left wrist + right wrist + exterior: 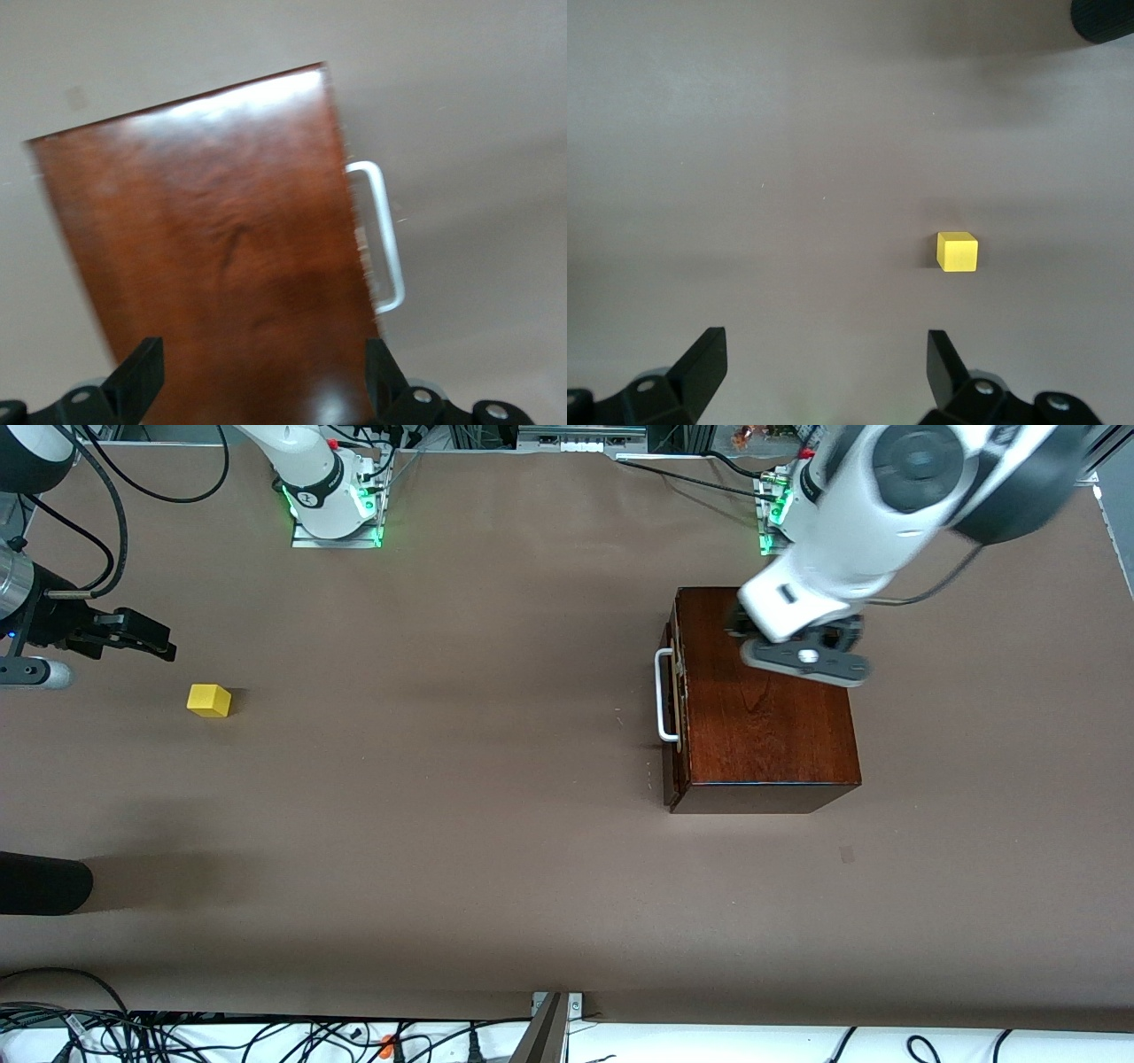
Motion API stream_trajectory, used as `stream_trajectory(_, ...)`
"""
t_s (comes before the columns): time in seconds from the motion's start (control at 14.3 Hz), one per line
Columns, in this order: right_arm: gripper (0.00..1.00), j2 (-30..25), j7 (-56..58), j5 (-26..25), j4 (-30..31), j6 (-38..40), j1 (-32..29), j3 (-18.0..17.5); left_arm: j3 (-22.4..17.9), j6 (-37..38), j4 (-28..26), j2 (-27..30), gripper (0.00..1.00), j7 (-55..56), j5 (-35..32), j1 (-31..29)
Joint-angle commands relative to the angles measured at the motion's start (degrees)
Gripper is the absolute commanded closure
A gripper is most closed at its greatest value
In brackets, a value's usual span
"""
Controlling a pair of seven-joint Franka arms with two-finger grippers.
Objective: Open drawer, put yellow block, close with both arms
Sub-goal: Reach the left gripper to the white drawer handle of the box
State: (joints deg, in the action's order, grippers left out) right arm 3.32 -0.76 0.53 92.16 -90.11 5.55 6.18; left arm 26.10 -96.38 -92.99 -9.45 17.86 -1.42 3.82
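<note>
Drawer (pixel 675 691) of the dark reddish-brown polished wooden box (pixel 766 708) sits pushed in, its front face turned toward the right arm's end of the worktop (pixel 496 779), with the white U-shaped handle (pixel 663 695) standing out from that face. The box rests on the brown worktop toward the left arm's end, and its glossy top fills much of the left wrist view, the handle showing along one edge. No pale interior of the drawer shows.

The small bright yellow cube (pixel 209 701) lies on the bare worktop well apart from the box, toward the right arm's end. It touches nothing.

The left gripper (pixel 802 657), black and two-fingered on its white jointed arm, hangs over the top of the box, over the part farther from the front camera. In its wrist view the two fingers (pixel 142 376) stand wide apart with only the wood between them, so it holds nothing.

The right gripper (pixel 142 638) is up over the worktop near the yellow cube, just off to one side of it rather than directly above. Its fingers (pixel 704 363) are spread wide and empty, the cube lying apart from them.

Both arm bases glow green along the worktop's edge farthest from the front camera.
</note>
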Motion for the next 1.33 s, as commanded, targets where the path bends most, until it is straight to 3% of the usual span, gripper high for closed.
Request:
stream_trajectory(0.0,0.0,-0.25,-0.3,0.44,-0.14,0.2,-0.01,0.15,3.95,-3.54,2.02,-4.87,0.0,6.98,-0.87,1.35)
stream_trajectory(0.14,0.0,-0.16,-0.3,0.44,-0.14,0.2,-0.01,0.15,3.87,-6.35,1.93,-7.68,0.0,9.9,-2.0,4.86)
stream_trajectory(0.56,0.0,-0.16,-0.3,0.44,-0.14,0.2,-0.01,0.15,3.96,-7.07,1.58,-14.71,0.0,22.81,-18.51,16.03)
stream_trajectory(0.91,0.0,-0.16,-0.3,0.44,-0.14,0.2,0.17,0.15,3.87,-7.16,0.88,-17.8,0.0,26.87,-24.06,17.45)
stream_trajectory(1.26,0.0,-0.16,-0.3,0.44,-0.14,0.2,0.17,0.15,3.78,-7.16,-0.61,-18.94,0.0,30.29,-25.29,18.06)
